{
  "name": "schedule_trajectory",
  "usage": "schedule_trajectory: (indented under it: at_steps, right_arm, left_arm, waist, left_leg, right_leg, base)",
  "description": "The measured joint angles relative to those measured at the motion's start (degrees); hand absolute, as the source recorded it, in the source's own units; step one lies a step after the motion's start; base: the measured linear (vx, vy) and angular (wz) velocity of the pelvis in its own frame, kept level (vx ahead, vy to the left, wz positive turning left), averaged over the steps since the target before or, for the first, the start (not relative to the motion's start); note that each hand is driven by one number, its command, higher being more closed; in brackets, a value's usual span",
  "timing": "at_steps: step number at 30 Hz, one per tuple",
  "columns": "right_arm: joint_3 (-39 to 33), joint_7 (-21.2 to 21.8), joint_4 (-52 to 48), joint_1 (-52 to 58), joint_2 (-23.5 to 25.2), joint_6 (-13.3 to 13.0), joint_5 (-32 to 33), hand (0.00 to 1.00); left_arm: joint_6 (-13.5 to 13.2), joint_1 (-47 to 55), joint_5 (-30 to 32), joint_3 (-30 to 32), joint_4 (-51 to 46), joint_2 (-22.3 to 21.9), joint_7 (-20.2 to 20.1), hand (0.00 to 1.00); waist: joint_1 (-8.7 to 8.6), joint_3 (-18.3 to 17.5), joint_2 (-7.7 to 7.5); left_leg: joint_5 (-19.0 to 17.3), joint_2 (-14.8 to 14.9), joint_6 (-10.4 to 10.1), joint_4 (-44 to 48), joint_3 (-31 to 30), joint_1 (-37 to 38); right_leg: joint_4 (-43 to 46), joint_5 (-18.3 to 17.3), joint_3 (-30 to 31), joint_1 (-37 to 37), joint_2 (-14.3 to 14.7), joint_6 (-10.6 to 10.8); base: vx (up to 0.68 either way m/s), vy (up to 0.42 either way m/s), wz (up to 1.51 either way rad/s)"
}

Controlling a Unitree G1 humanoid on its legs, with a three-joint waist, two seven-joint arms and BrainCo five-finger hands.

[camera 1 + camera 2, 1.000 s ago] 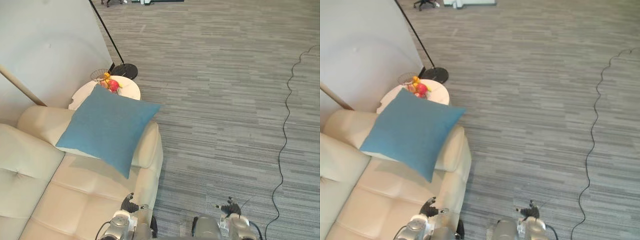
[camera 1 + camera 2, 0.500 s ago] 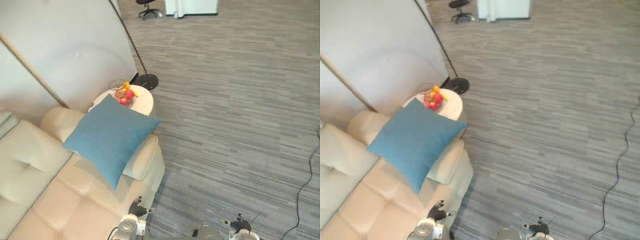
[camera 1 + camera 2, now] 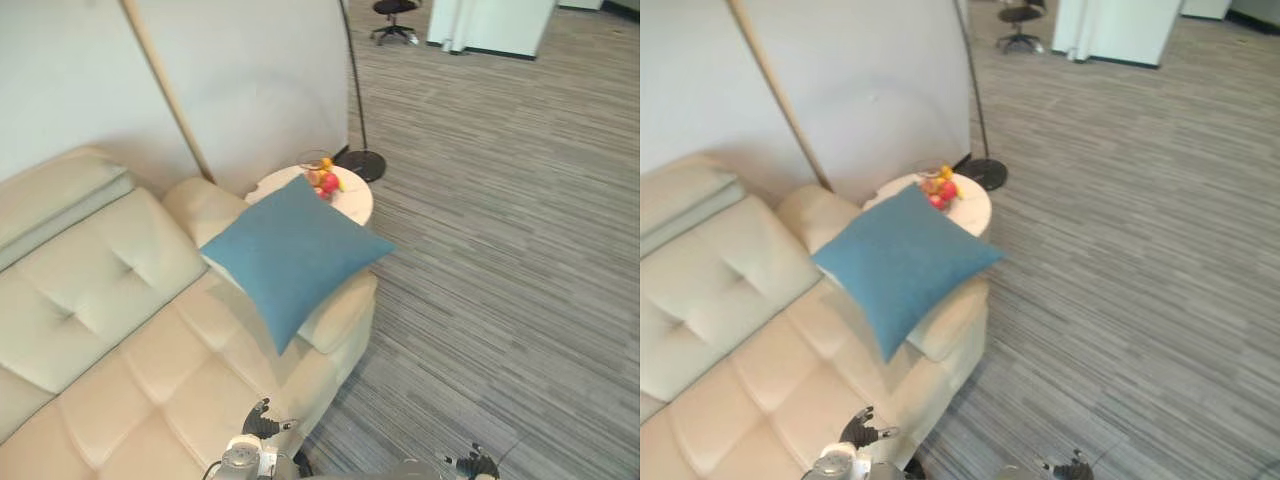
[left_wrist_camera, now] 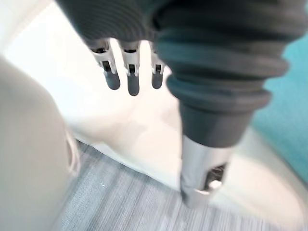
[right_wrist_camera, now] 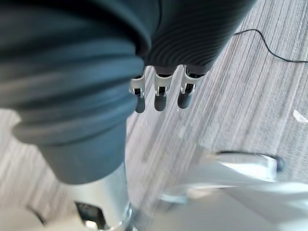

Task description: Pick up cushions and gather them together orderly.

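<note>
Room: grey striped carpet over the whole floor, plain pale wall in the upper left of the frame. A cream tufted sofa stood along the wall and took up the left half. A wooden pole leaned on the wall behind it. Past the sofa's arm stood a small round white bench carrying a bowl of fruit. A floor lamp's black base sat just beyond the bench. An office chair and a white cabinet were at the top edge.

One blue cushion lay propped on the sofa's arm, its upper corner just beside the bench. It was well apart from both hands.

Left hand was at the bottom edge, by the sofa's front corner and directly below the cushion in the frame. Its fingers hung straight and loose, holding nothing, with cream upholstery and carpet past them. Right hand was at the bottom edge over carpet, its fingers also straight and empty.

The cushion was square and sat diamond-wise. One diagonal ran from the corner by the bench down to the corner over the seat. The other corners pointed toward the sofa back and out over the carpet. No side read as the longer one.
</note>
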Motion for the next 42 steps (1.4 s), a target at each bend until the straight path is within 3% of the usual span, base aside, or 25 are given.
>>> schedule_trajectory:
  at_steps: [2, 5, 6, 7, 8, 10, 13, 15, 18, 21, 32, 37, 42]
  right_arm:
    - [0.1, 0.2, 0.0, -0.4, 0.0, 0.0, 0.0, 0.0]
    - [0.2, 0.3, 0.0, -0.4, 0.1, 0.0, 0.0, 0.0]
    - [0.8, 0.3, 0.0, 0.0, 0.2, 0.0, -0.1, 0.0]
    - [1.2, 0.4, 0.3, 0.2, -0.1, 0.1, -0.1, 0.0]
    - [1.2, 0.4, 0.3, 0.3, -0.3, 0.1, -0.1, 0.0]
    - [1.2, 0.6, 0.1, -0.7, -1.0, 0.1, -0.1, 0.0]
    - [0.9, 1.0, -0.1, -0.8, -1.0, -0.2, -0.3, 0.0]
    - [0.5, 1.0, -0.1, -0.9, -1.0, -0.2, -0.1, 0.0]
    - [-1.4, 1.1, -0.1, -0.9, -0.5, -0.7, 0.0, 0.0]
    - [-2.1, 1.1, 0.0, -0.1, -0.4, -0.6, 0.1, 0.0]
    - [-4.1, 0.2, -2.4, 2.2, 1.0, -0.5, 0.0, 0.0]
    - [-6.9, -0.5, -18.4, 6.0, -4.1, -0.4, -0.6, 0.0]
    - [-12.7, -0.9, -34.4, 7.1, -10.9, -1.2, -6.9, 0.0]
  left_arm:
    - [0.3, 0.0, 0.0, 0.0, 0.1, 0.2, 0.1, 0.0]
    - [0.4, -0.2, 0.1, 0.1, 0.4, 0.3, 0.1, 0.0]
    - [0.3, -0.3, 0.2, 0.4, 0.6, 1.0, 0.0, 0.0]
    - [0.4, -0.8, 0.3, 1.3, 1.4, 1.1, 0.2, 0.0]
    - [0.4, -0.6, 0.3, 1.7, 1.3, 0.7, 0.2, 0.0]
    - [0.3, -0.1, 0.7, 3.0, 1.4, -1.0, 0.1, 0.0]
    - [0.3, 0.0, 0.7, 3.4, 1.2, -1.1, 0.0, 0.0]
    - [0.3, -0.1, 0.7, 3.9, 1.1, -0.9, 0.0, 0.0]
    - [0.3, -0.1, 1.1, 3.9, 1.2, -0.7, -0.1, 0.0]
    - [0.4, -0.1, 1.1, 3.1, 1.2, -0.6, -0.2, 0.0]
    - [0.5, 0.0, 1.0, 1.7, 1.3, 0.9, -0.2, 0.0]
    - [0.5, -0.4, -0.1, 1.8, -1.2, 2.4, 0.4, 0.0]
    - [-0.5, 0.1, -2.1, 4.7, -9.0, 3.6, 1.5, 0.0]
  waist:
    - [-0.14, 0.3, 0.37]
    - [-0.56, 0.5, 0.04]
    - [-0.57, 0.7, -1.38]
    - [-0.88, 1.5, -2.09]
    - [-0.89, 1.4, -1.85]
    - [-0.72, 0.6, 0.71]
    - [-0.8, 0.6, 0.77]
    - [-0.59, 0.6, 0.39]
    - [-0.69, 0.8, -0.32]
    - [-0.97, 0.7, -0.23]
    - [-2.11, 0.3, -1.13]
    - [-3.04, -0.1, -0.63]
    - [-3.8, -0.6, -0.39]
  left_leg:
    - [0.1, 0.6, -0.3, -0.4, -3.3, 0.1]
    - [-0.8, 1.1, -2.6, 0.9, -7.8, 0.1]
    - [-1.2, 0.3, -3.4, 2.8, -9.4, 0.0]
    - [-2.7, 0.0, -4.5, 5.2, -12.0, -0.1]
    - [-2.8, 0.5, -4.7, 5.4, -12.6, -0.4]
    - [-2.6, 2.6, -6.4, 4.2, -14.9, -1.0]
    - [-0.2, 4.6, -7.6, 3.4, -13.8, -0.9]
    - [1.2, 5.2, -7.1, 3.4, -11.6, -0.8]
    - [3.5, 6.1, -4.5, 2.3, -1.8, -0.1]
    - [3.5, 6.6, -4.1, 1.5, 5.0, 0.2]
    - [9.9, 1.9, -3.3, -12.0, 4.4, 3.7]
    - [11.7, 1.1, -3.2, -16.3, 4.9, 4.4]
    - [12.0, 1.0, -3.5, -18.2, 5.9, 5.2]
  right_leg:
    - [-4.8, 0.3, 4.6, -1.0, 3.4, 0.3]
    - [-9.9, 3.9, 13.9, -3.1, 7.0, 0.1]
    - [-12.2, 6.7, 15.5, -2.7, 6.6, -0.4]
    - [-10.2, 7.9, 13.9, -1.8, 5.8, -1.6]
    - [-9.8, 7.1, 12.9, -1.7, 6.1, -1.8]
    - [-8.5, 4.8, 9.3, -2.0, 7.7, -4.0]
    - [-8.0, 3.0, 4.6, 0.0, 8.1, -5.2]
    - [-8.3, 3.0, 3.7, 1.2, 8.3, -5.3]
    - [-11.0, 3.1, 1.3, 3.9, 7.3, -5.4]
    - [-11.5, 3.1, 0.3, 4.2, 7.0, -5.4]
    - [-16.5, 5.5, 0.6, 4.6, 6.0, -3.7]
    - [-17.9, 6.4, 1.1, 3.8, 6.4, -4.1]
    - [-19.3, 7.0, 2.4, 3.7, 7.4, -4.4]
  base:
    - [0.15, -0.02, 0.7]
    - [0.17, -0.147, 0.85]
    - [0.22, -0.348, 1.03]
    - [0.19, -0.307, 1.02]
    - [0.2, -0.368, 0.84]
    - [0.18, -0.283, 0.51]
    - [0.15, -0.222, 0.69]
    - [0.09, -0.166, 0.53]
    - [0.02, -0.075, 0.36]
    - [-0.03, 0.017, 0.3]
    - [-0.03, 0.042, 0.05]
    - [0.04, 0.016, -0.03]
    - [0.1, 0.0, -0.12]
